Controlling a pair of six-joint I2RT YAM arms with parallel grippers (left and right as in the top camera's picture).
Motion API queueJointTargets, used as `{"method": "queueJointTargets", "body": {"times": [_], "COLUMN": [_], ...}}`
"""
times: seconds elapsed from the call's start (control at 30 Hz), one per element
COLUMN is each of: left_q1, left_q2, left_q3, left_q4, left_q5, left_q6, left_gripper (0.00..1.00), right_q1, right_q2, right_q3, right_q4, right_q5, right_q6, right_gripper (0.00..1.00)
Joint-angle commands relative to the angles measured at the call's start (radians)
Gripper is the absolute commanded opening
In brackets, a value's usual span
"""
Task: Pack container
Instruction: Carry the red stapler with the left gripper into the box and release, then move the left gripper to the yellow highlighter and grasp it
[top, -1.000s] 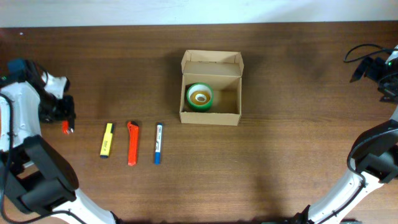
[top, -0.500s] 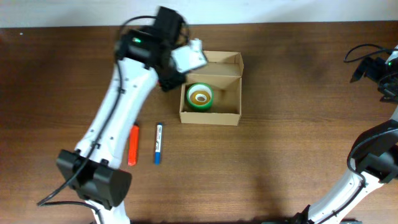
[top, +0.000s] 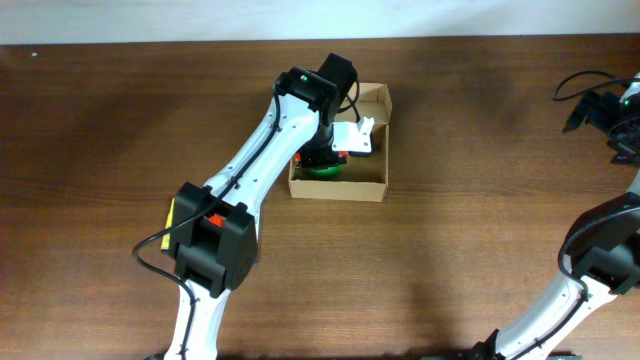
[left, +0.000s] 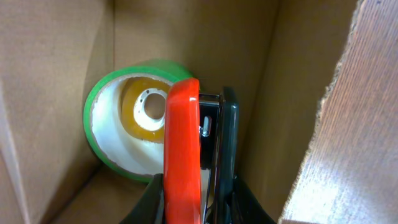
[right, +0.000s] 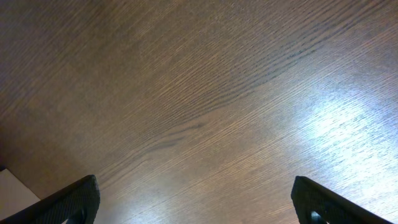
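Note:
The container is a small tan cardboard box (top: 340, 192) at the table's middle, open, with its lid flap (top: 376, 97) folded back. A green tape roll (top: 318, 167) lies inside and shows in the left wrist view (left: 118, 137) against the box wall (left: 56, 68). My left gripper (top: 345, 148) is above the box, over the roll. In the left wrist view it (left: 199, 202) is shut on an orange-red and black tool (left: 183, 143). My right gripper (top: 600, 108) is far right, open and empty above bare wood (right: 199, 205).
My left arm stretches from the front left across to the box. A yellow marker (top: 179, 212) and a bit of an orange item (top: 207, 218) peek out beside the arm's lower link. Black cables (top: 578, 82) lie at the back right.
My left arm has swung right, from the box's left rim to over the box. It now covers the items at the front left. The right arm has not moved.

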Motion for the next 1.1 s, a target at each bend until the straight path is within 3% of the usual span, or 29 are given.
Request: {"method": "queueJointTargets", "body": {"times": [0.0,0.83,0.87,0.93,1.07], "left_q1": [-0.005,-0.060,-0.056,-0.056,-0.049], "left_q2": [0.017,0.115,0.115,0.115,0.114], "left_q3": [0.014,0.010,0.010,0.010,0.029], "left_q4": [0.018,-0.022,-0.022,-0.013,0.053], "left_q5": [0.013,0.079,0.076,0.015,-0.054], "left_q6": [0.044,-0.002,-0.002,-0.020,-0.070], "left_gripper": [0.01,0.01,0.09,0.61,0.60], "right_q1": [-0.003,-0.003,-0.003,-0.003,-0.003], "right_q2": [-0.038,-0.038,-0.038,-0.038,-0.038], "right_q3": [0.000,0.000,-0.001,0.000,0.000], "right_q4": [0.000,0.000,0.000,0.000,0.000], "right_q5": [-0.002,-0.002,-0.002,-0.002,-0.002], "right_q6": [-0.008,-0.008,-0.008,-0.008,-0.008], "right_gripper": [0.99,0.99,0.99,0.99,0.99]}}
